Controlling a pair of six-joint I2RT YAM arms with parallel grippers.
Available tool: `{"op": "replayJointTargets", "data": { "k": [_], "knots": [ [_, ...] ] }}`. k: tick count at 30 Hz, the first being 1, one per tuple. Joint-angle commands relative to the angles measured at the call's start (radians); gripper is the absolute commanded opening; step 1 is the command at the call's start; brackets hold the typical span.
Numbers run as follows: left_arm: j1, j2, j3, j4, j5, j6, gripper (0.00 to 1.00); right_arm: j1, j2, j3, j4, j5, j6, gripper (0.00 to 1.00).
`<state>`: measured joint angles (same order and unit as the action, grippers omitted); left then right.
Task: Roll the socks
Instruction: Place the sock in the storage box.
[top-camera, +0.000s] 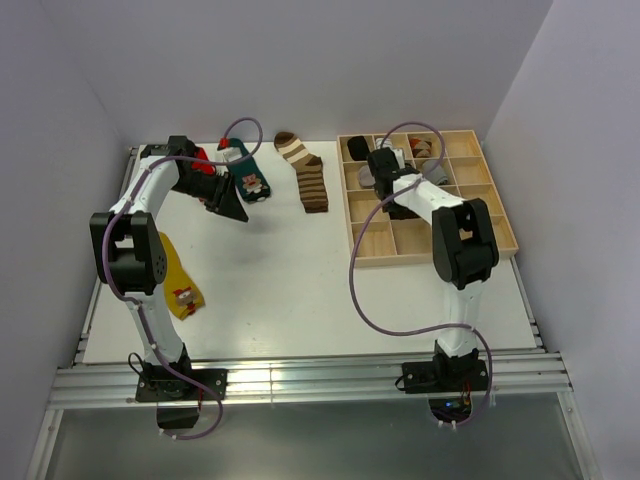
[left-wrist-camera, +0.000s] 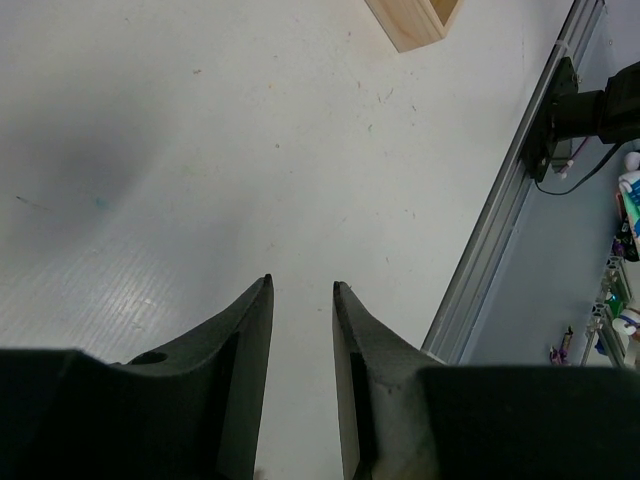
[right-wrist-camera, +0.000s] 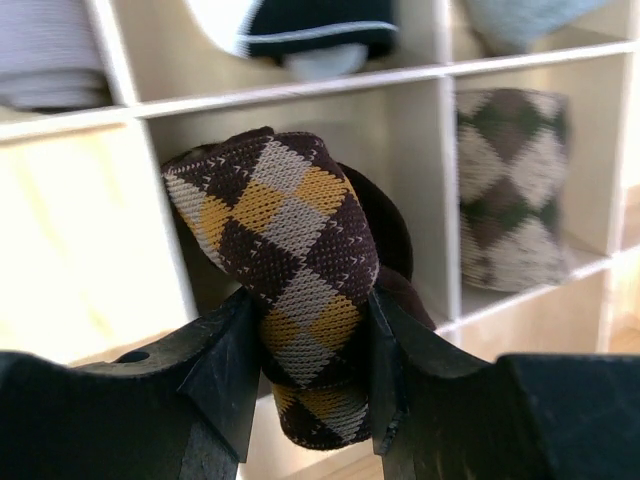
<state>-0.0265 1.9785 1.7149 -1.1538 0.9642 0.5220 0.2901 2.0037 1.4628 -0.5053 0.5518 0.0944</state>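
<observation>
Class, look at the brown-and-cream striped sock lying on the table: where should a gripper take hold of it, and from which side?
Grip the striped sock at its near end, coming down from above, fingers across its width. It lies flat and straight there, bending only at the far end, so no edge offers itself from the side.

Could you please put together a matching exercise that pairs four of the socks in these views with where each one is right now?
Things:
1. argyle sock
2. striped sock
3. mustard sock
4. teal sock

Places:
A. lying flat, left of the wooden tray
B. partly hidden by the left arm
C. rolled up, gripped in the right tool over the tray
D. at the back, beside the mostly shut left tool

Pairs: 1-C, 2-A, 3-B, 4-D.
</observation>
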Motion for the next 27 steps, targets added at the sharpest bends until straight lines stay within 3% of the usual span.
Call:
{"op": "replayJointTargets", "data": {
  "k": [1,18,24,27],
  "knots": [
    [0.004,0.006,0.032,-0.026,0.034,0.029,0.35,-0.02,0.038,0.076,-0.053,-0.151,0.053,0.0],
    [0.004,-0.017,0.029,-0.037,0.019,0.016,0.35,-0.183,0.115,0.137,-0.168,-0.541,0.203,0.0],
    [0.004,-0.024,0.023,-0.023,0.01,-0.005,0.35,-0.212,0.119,0.113,-0.154,-0.573,0.203,0.0],
    [0.004,-0.027,0.022,-0.017,-0.001,-0.019,0.35,-0.21,0.121,0.126,-0.177,-0.558,0.2,0.07]
  ]
}}
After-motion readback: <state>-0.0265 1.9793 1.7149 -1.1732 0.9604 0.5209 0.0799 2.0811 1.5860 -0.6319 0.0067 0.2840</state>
